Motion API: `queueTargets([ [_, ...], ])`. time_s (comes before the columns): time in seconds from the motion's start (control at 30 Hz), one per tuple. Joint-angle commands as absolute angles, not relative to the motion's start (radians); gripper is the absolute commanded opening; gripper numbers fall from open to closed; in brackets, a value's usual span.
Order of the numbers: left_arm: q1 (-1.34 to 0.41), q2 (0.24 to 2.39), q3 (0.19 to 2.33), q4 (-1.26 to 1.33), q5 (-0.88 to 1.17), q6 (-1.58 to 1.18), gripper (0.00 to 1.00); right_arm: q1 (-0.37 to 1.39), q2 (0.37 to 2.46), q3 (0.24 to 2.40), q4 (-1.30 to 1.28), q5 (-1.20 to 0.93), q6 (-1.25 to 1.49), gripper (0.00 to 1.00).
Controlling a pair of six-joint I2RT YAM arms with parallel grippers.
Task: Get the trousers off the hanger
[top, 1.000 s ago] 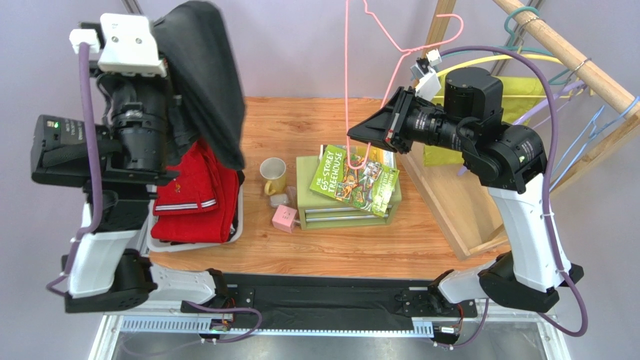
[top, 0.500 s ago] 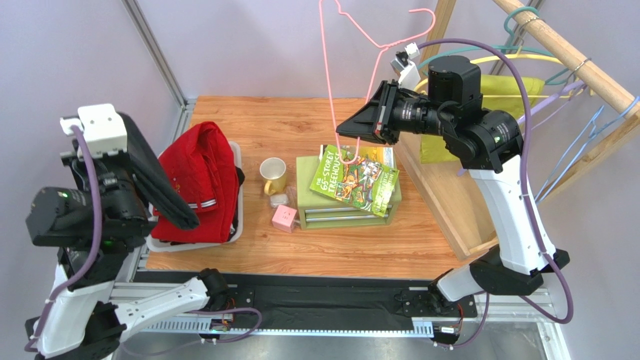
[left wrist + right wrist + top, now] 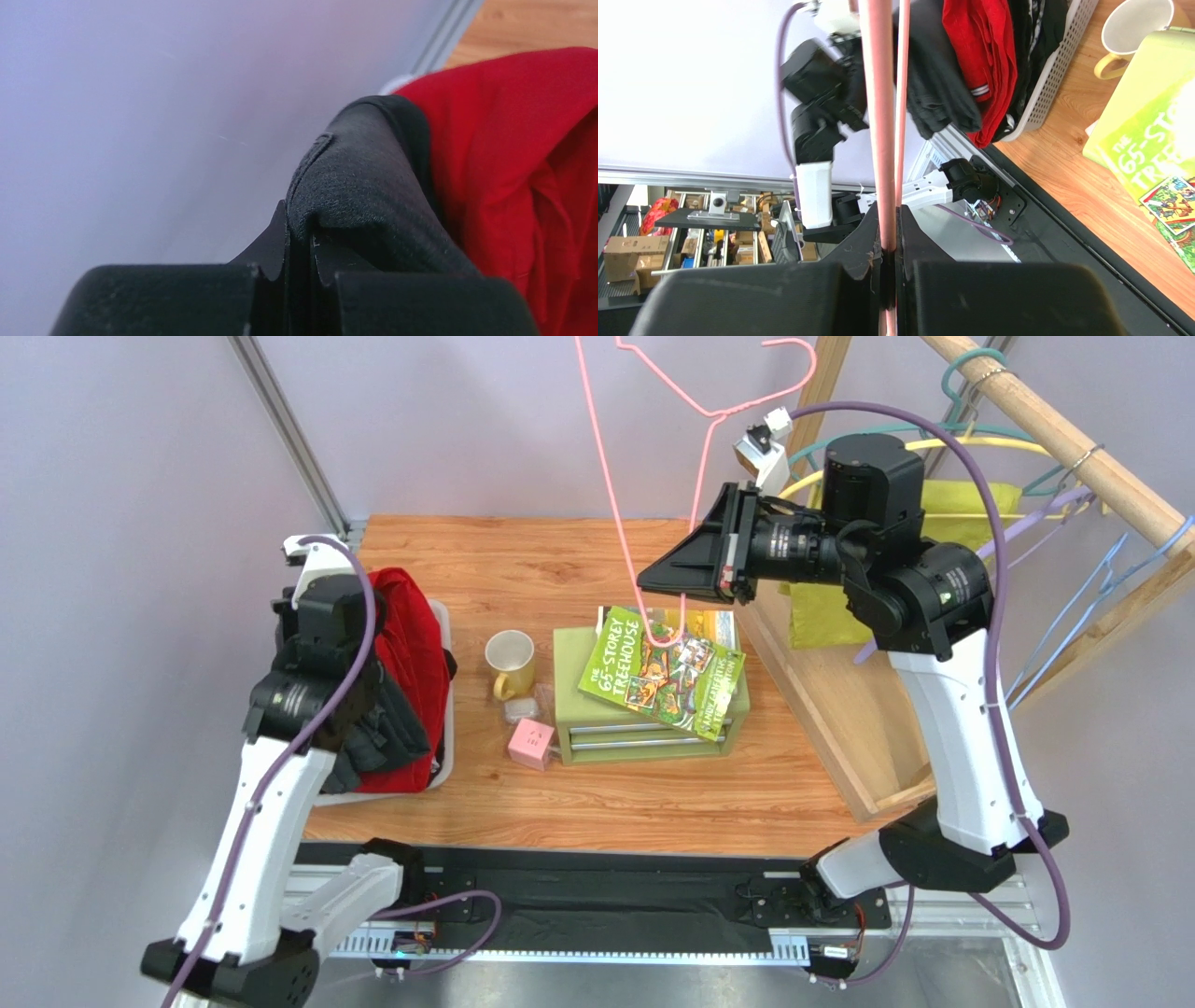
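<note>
My left gripper (image 3: pixel 302 238) is shut on a fold of black trousers (image 3: pixel 365 182). It holds them low over the white basket (image 3: pixel 438 637) at the table's left, against the red trousers (image 3: pixel 404 651) lying there. In the top view the black cloth (image 3: pixel 386 735) hangs beside the arm, which hides the jaws. My right gripper (image 3: pixel 659 592) is shut on the wire of a bare pink hanger (image 3: pixel 601 490) held upright above the table's middle. In the right wrist view the hanger (image 3: pixel 882 105) runs straight up from the shut jaws. Yellow-green trousers (image 3: pixel 968 511) hang on the rack at the right.
A yellow mug (image 3: pixel 511 664), a pink cube (image 3: pixel 530 744) and a green box with a book on it (image 3: pixel 659 679) stand mid-table. A wooden frame (image 3: pixel 842 714) and a bamboo pole (image 3: pixel 1066 441) with several hangers are at the right. A wall is close on the left.
My left arm has swung down from high up, bringing the black trousers to the basket beside the red ones. My right gripper has shifted the pink hanger a little left.
</note>
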State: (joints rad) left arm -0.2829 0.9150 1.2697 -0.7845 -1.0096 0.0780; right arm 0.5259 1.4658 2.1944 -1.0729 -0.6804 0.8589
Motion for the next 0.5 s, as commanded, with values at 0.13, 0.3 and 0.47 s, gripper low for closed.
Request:
queueTargets([
  [0.13, -0.150, 1.041, 1.230, -0.933, -0.557, -0.351, 0.00, 0.474, 1.422, 2.230, -1.032, -0.761, 0.836, 0.00],
  [0.3, -0.144, 1.097, 1.281, -1.130, -0.477, -0.555, 0.49, 0.474, 1.436, 2.227, -1.057, -0.743, 0.810, 0.00],
  [0.47, -0.144, 1.072, 1.466, -1.303, -0.393, -0.667, 0.95, 0.474, 1.436, 2.203, -1.117, -0.692, 0.749, 0.00],
])
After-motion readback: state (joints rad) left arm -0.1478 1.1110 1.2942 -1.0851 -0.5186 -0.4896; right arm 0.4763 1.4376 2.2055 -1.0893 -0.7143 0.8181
